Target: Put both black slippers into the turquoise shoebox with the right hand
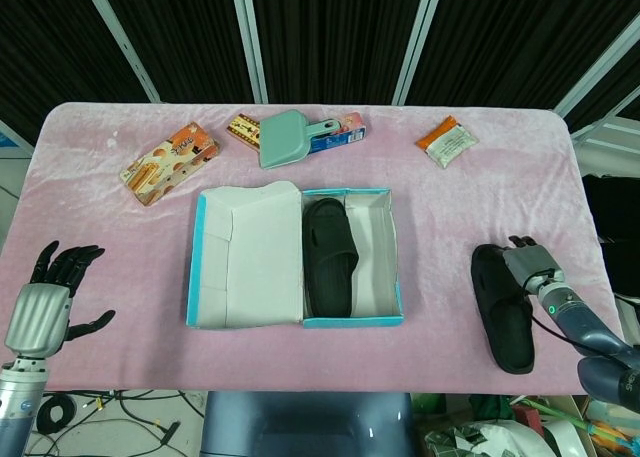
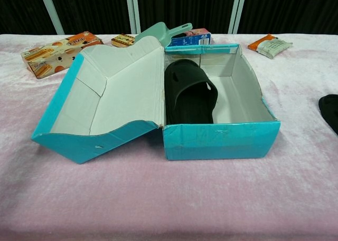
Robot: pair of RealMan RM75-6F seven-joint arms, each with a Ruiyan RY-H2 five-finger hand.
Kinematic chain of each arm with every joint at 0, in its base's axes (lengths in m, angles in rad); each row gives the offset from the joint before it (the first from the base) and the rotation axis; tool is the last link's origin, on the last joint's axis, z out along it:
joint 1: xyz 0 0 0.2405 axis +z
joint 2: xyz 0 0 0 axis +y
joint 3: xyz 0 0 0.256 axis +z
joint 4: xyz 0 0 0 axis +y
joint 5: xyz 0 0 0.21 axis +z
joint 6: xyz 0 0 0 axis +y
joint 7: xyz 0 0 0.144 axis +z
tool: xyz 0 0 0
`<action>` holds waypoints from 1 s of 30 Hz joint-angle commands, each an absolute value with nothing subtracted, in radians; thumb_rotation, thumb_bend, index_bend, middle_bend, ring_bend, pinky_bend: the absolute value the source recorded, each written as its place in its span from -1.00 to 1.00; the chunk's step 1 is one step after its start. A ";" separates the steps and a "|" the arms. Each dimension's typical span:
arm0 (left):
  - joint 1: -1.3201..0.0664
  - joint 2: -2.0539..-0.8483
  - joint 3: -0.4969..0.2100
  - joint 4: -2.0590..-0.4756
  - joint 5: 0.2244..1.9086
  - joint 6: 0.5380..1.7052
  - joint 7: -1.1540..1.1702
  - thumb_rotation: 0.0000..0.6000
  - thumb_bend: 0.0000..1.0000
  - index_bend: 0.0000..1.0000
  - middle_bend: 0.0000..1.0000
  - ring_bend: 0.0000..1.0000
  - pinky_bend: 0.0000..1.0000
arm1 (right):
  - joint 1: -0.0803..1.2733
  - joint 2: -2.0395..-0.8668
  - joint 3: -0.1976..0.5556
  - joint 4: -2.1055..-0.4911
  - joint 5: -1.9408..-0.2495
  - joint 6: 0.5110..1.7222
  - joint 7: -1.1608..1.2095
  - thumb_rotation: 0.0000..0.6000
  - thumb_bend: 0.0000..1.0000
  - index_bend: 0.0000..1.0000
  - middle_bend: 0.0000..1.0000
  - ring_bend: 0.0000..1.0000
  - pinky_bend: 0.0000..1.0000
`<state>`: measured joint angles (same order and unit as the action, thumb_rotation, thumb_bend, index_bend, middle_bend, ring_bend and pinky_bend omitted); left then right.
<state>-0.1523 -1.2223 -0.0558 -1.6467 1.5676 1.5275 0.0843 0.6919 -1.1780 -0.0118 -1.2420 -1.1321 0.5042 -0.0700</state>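
The turquoise shoebox point(image 1: 352, 320) point(image 2: 222, 140) stands open mid-table, its lid folded out to the left. One black slipper point(image 1: 328, 259) point(image 2: 189, 92) lies inside, along the box's left side. The other black slipper point(image 1: 503, 308) lies flat on the pink cloth to the right; only its edge point(image 2: 330, 110) shows in the chest view. My right hand point(image 1: 528, 265) sits low against that slipper's upper right edge, fingers pointing away, holding nothing. Near the front left corner, my left hand point(image 1: 48, 302) hovers with fingers spread. The chest view shows neither hand.
Along the far edge lie an orange snack box point(image 1: 168, 163), a teal scoop point(image 1: 288, 138) over a blue carton point(image 1: 340, 136), and an orange-and-white packet point(image 1: 446, 140). The table's right edge runs close to the right hand.
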 commanded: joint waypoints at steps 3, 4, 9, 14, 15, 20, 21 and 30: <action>-0.150 -1.222 -0.056 -1.644 1.568 1.529 0.081 1.00 -1.00 -0.68 -0.67 -0.74 -1.00 | 0.676 -1.168 -0.002 -1.275 -1.140 0.553 -0.066 1.00 -0.71 0.05 -0.08 -0.65 -0.86; -0.151 -1.223 -0.055 -1.644 1.568 1.529 0.081 1.00 -1.00 -0.68 -0.68 -0.74 -1.00 | 0.673 -1.164 0.000 -1.283 -1.142 0.562 -0.064 1.00 -0.71 0.05 -0.08 -0.65 -0.86; -0.153 -1.225 -0.056 -1.643 1.570 1.526 0.081 1.00 -1.00 -0.68 -0.68 -0.74 -1.00 | 0.654 -1.128 0.011 -1.347 -1.162 0.620 -0.058 1.00 -0.71 0.05 -0.09 -0.65 -0.86; -0.156 -1.227 -0.057 -1.641 1.573 1.524 0.080 1.00 -1.00 -0.68 -0.68 -0.74 -1.00 | 0.630 -1.060 0.045 -1.447 -1.189 0.714 -0.031 1.00 -0.72 0.05 -0.10 -0.65 -0.86; -0.155 -1.227 -0.057 -1.640 1.574 1.525 0.079 1.00 -1.00 -0.68 -0.68 -0.74 -1.00 | 0.621 -1.028 0.063 -1.492 -1.200 0.747 -0.006 1.00 -0.71 0.05 -0.10 -0.65 -0.86; -0.156 -1.228 -0.057 -1.638 1.575 1.525 0.078 1.00 -1.00 -0.68 -0.68 -0.74 -1.00 | 0.607 -0.945 0.115 -1.601 -1.243 0.774 0.163 1.00 -0.71 0.05 -0.10 -0.66 -0.86; -0.156 -1.228 -0.057 -1.638 1.576 1.525 0.078 1.00 -1.00 -0.68 -0.68 -0.74 -1.00 | 0.607 -0.932 0.128 -1.614 -1.257 0.777 0.209 1.00 -0.71 0.05 -0.10 -0.66 -0.86; -0.160 -1.231 -0.056 -1.637 1.575 1.517 0.080 1.00 -1.00 -0.68 -0.68 -0.74 -1.00 | 0.631 -0.889 0.210 -1.655 -1.391 0.792 0.599 1.00 -0.71 0.06 -0.11 -0.66 -0.86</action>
